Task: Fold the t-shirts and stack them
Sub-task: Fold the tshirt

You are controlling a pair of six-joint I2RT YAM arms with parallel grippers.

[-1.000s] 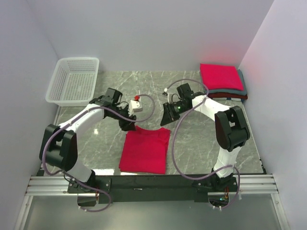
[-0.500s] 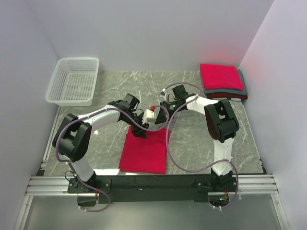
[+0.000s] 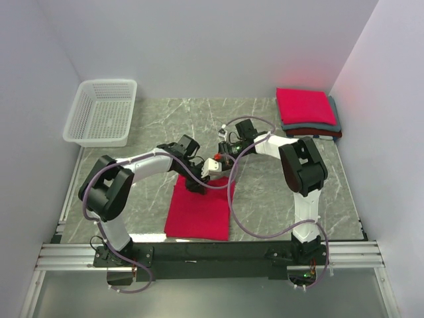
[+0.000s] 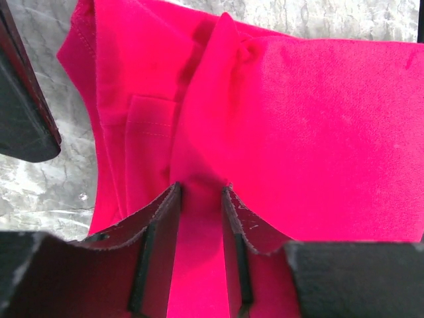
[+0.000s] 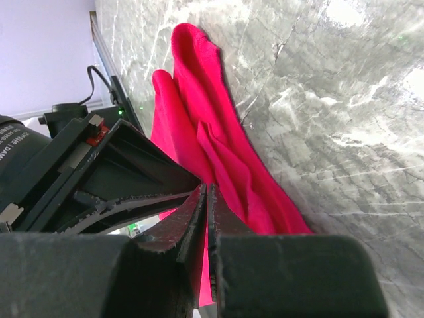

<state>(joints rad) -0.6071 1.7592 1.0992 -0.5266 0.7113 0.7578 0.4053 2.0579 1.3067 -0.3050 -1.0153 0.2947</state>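
A bright crimson t-shirt (image 3: pixel 199 211) lies partly folded at the near centre of the marble table (image 3: pixel 278 192). My left gripper (image 3: pixel 197 184) is at its far edge, and its jaws pinch a raised ridge of the red cloth (image 4: pixel 200 189). My right gripper (image 3: pixel 224 161) is close beside it at the shirt's far right corner. Its jaws (image 5: pixel 207 189) are almost closed on a thin layer of the red t-shirt (image 5: pixel 199 99). A stack of folded t-shirts (image 3: pixel 305 106), red on grey on dark red, sits at the far right.
A white lattice basket (image 3: pixel 103 111) stands at the far left. The two grippers are nearly touching; the left one fills the left of the right wrist view (image 5: pixel 99 172). Grey walls close in on both sides, and cables loop over the shirt.
The left gripper has moved right along the shirt's far edge and the right gripper left, so they now sit side by side. The shirt's far edge is bunched between them.
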